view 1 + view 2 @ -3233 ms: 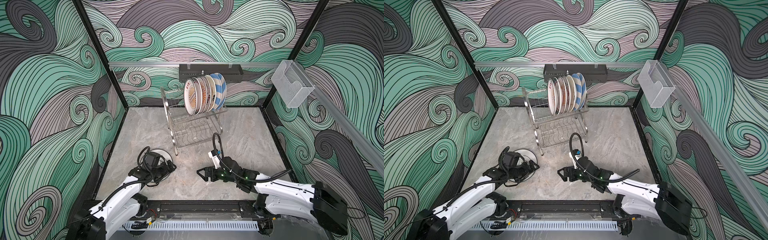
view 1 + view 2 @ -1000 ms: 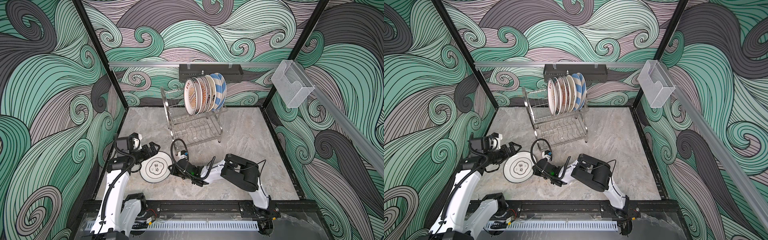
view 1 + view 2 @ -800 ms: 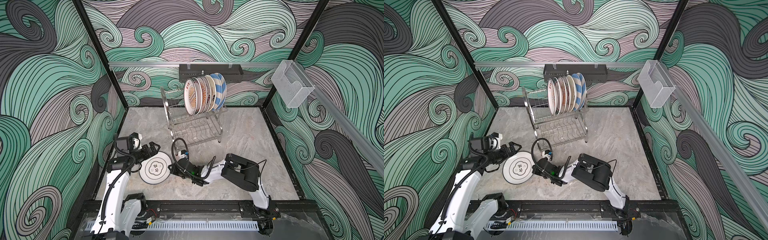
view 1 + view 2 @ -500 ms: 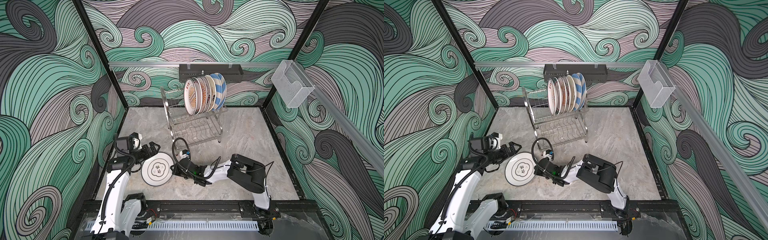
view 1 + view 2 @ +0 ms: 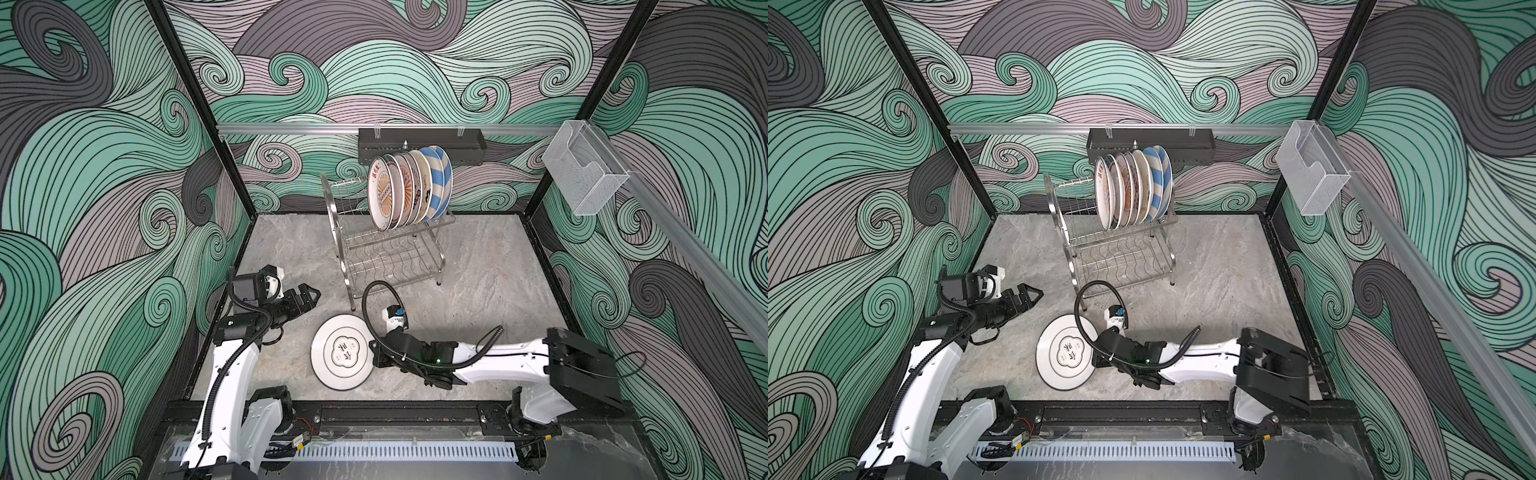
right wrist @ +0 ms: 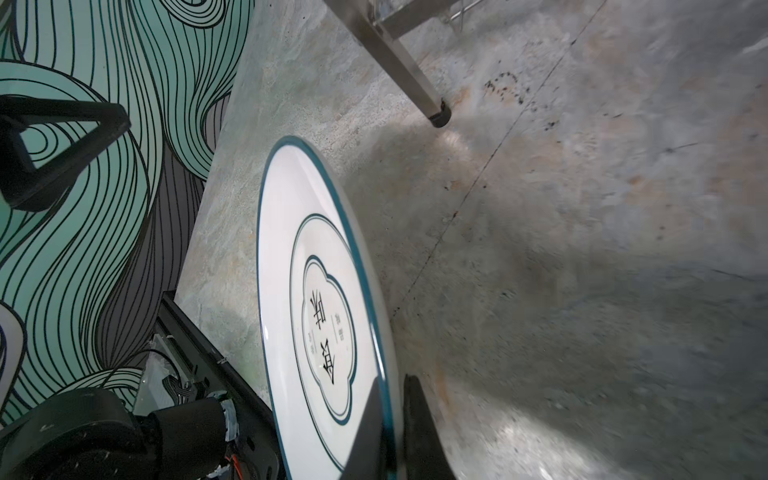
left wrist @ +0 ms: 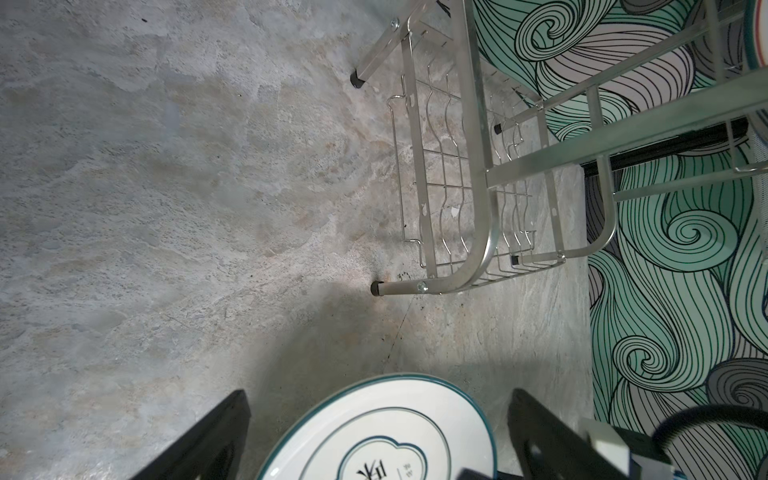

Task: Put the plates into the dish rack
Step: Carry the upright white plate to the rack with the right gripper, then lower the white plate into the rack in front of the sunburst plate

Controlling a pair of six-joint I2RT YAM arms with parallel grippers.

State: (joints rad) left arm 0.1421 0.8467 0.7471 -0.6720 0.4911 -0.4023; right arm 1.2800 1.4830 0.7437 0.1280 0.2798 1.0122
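A white teal-rimmed plate [image 5: 343, 352] [image 5: 1064, 353] lies near the table's front, left of centre, and the edge I hold looks slightly raised. My right gripper [image 5: 372, 354] [image 5: 1094, 355] is shut on its right rim. In the right wrist view the plate [image 6: 316, 311] sits pinched between the two black fingers [image 6: 419, 432]. My left gripper [image 5: 309, 296] [image 5: 1032, 296] hangs open to the plate's upper left, holding nothing. Its wrist view shows the plate [image 7: 374, 432] below it. Several plates [image 5: 409, 187] [image 5: 1133, 187] stand on the upper tier of the dish rack [image 5: 390, 257] [image 5: 1117, 249].
The rack's near leg [image 5: 353, 309] [image 6: 438, 116] stands just behind the plate. The lower shelf [image 7: 457, 187] of the rack holds nothing. On the back wall hangs a black perforated tray [image 5: 419, 145], and on the right wall a clear plastic box [image 5: 582, 174]. A black rail [image 5: 395, 415] edges the table's front.
My right gripper has closed on the plate's rim and drawn it a little to the right as the arm drew back. The left gripper, which had left the plate earlier, stays still.
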